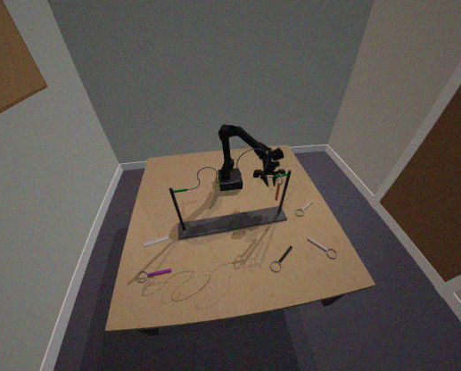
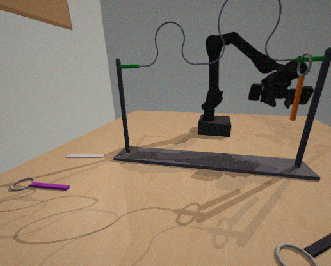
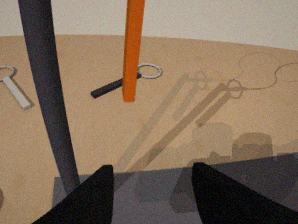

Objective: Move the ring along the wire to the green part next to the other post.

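The ring (image 2: 311,61) hangs on the right green part (image 1: 284,175) (image 2: 319,58), with the wire through it. Its orange handle (image 1: 277,192) (image 2: 297,99) (image 3: 132,55) hangs down, slightly tilted. My gripper (image 1: 271,184) (image 2: 280,105) (image 3: 153,172) is partly open and empty. It is on the robot's side of the handle; in the wrist view the handle's lower end shows beyond and above the fingertips, not between them. The other green part (image 1: 179,190) (image 2: 129,66) is at the left post (image 1: 177,210) (image 2: 123,105). The grey wire (image 2: 170,22) curves between the green parts.
The right post (image 1: 284,193) (image 2: 314,105) (image 3: 50,95) stands close beside the handle. The dark base (image 1: 224,224) (image 2: 282,161) lies below. A purple-handled ring (image 1: 160,273) (image 2: 50,186), a black-handled ring (image 1: 285,255) (image 3: 107,87) and other pieces lie on the table.
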Available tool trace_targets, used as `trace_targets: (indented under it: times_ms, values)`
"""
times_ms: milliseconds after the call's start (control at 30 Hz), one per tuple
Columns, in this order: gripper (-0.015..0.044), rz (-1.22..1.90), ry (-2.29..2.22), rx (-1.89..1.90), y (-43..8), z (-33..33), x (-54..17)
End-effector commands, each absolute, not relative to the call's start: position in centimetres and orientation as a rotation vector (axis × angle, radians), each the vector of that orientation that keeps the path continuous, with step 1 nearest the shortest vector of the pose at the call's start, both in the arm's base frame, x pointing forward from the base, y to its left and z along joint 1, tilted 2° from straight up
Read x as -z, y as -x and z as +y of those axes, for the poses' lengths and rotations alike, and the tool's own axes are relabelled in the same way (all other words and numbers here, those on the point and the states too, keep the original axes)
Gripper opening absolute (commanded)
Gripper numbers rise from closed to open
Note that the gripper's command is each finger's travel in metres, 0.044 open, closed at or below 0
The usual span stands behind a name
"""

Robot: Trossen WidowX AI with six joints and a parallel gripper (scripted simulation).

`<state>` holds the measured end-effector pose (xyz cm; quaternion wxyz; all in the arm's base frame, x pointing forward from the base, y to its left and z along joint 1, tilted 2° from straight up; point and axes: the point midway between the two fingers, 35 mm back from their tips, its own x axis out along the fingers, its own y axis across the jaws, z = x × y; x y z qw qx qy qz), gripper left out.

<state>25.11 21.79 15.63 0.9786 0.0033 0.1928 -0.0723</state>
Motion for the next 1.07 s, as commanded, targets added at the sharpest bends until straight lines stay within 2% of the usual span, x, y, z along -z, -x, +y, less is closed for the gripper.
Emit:
trace_targets:
  times_ms: [0, 100, 267, 1033]
  values:
    - [0.0239, 0.390, -0.010, 0.145, -23.7, 22.1, -16.2]
    - [0.0318, 0.383, -0.008, 0.142, -21.2, 22.3, -17.4]
    - [0.0440, 0.381, -0.008, 0.142, -21.1, 22.3, -17.5]
    - [0.0440, 0.381, -0.008, 0.142, -21.1, 22.3, -17.5]
